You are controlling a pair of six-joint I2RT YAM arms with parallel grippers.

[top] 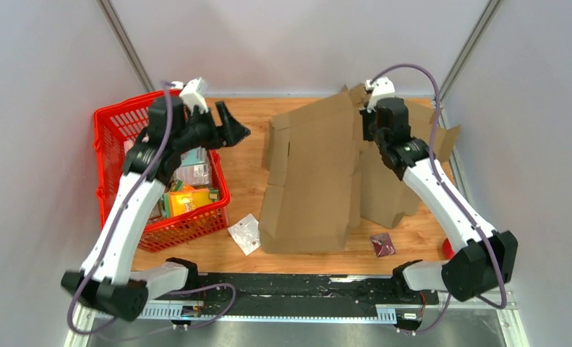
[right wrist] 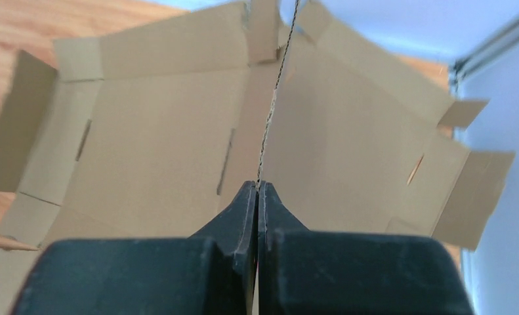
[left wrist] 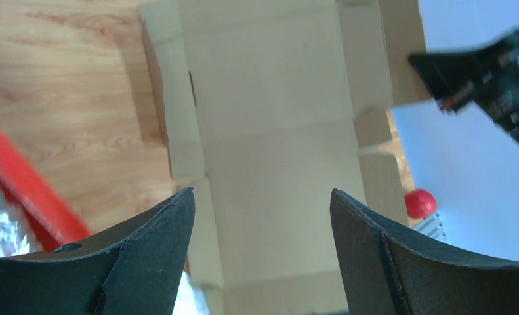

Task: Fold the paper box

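Flat brown cardboard box blank [top: 312,181] lies mid-table, one panel raised. Right gripper [right wrist: 257,189] pinches that panel's edge. Left gripper [left wrist: 260,197] gapes empty, apart from blank. Advise: swing panel along crease, left pressing base flat.

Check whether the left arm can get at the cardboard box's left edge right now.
Probably yes: the left pincer hangs open beside the red basket, facing the flattened cardboard box, and nothing stands between them on the table.
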